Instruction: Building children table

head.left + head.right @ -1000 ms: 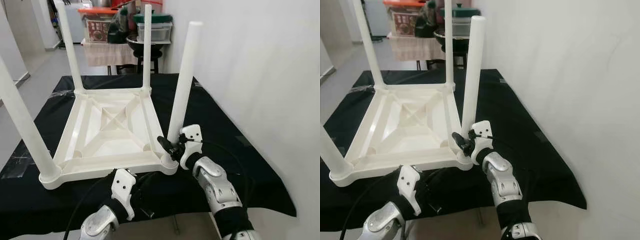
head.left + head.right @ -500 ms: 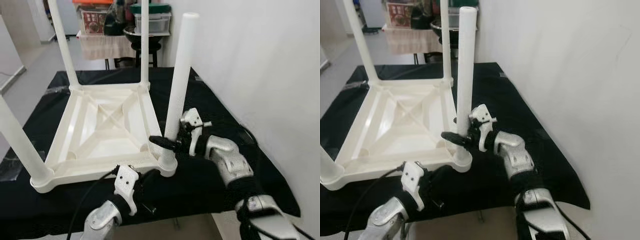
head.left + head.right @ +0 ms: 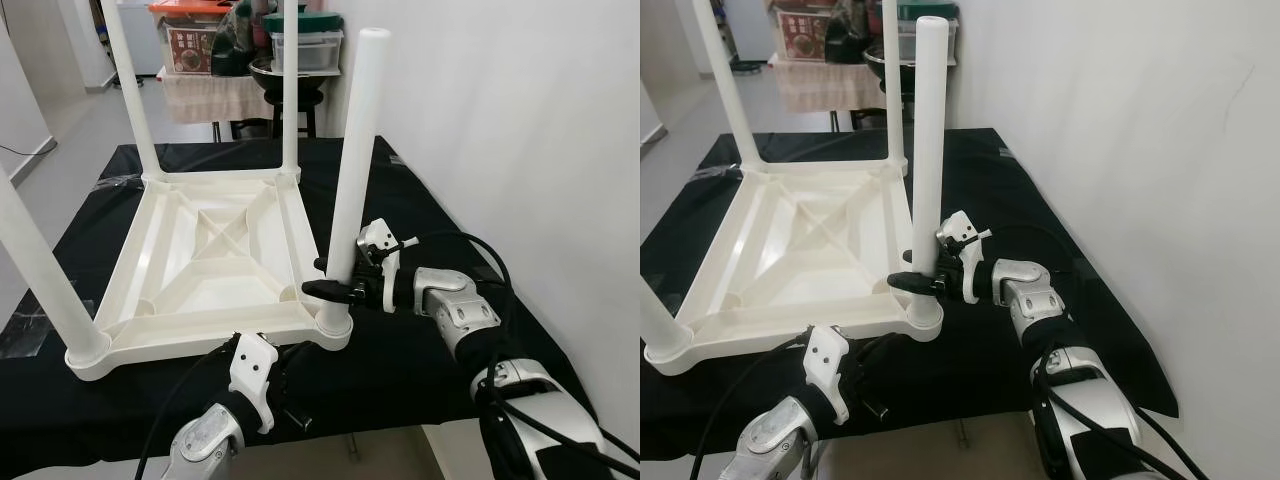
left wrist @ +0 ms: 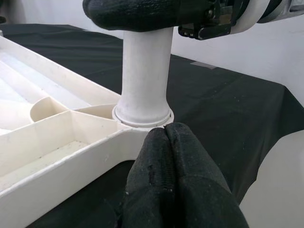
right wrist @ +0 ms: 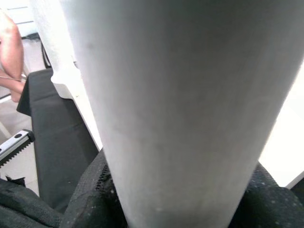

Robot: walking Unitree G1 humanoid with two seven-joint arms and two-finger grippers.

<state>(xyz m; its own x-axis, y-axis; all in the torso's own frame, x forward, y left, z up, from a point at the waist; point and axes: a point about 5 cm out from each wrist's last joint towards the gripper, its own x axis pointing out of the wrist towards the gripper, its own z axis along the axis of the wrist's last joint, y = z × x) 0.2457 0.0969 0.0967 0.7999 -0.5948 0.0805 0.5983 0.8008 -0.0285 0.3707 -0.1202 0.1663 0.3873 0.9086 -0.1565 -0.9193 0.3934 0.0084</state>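
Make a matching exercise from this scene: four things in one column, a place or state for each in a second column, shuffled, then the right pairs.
Things
1. right gripper
2. left gripper
3. tabletop
4. black cloth

Places or states
A. lying upside down, legs pointing up
B. spread under the whole assembly
C. fingers pressed together, at the near rim below the corner socket
D. clamped around the near right leg, low on it

Pairs: 1-D, 2-C, 3-A, 4-B

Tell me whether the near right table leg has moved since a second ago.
No. The near right leg, held by the right pincer, has kept about the same lean; the camera's view has shifted.
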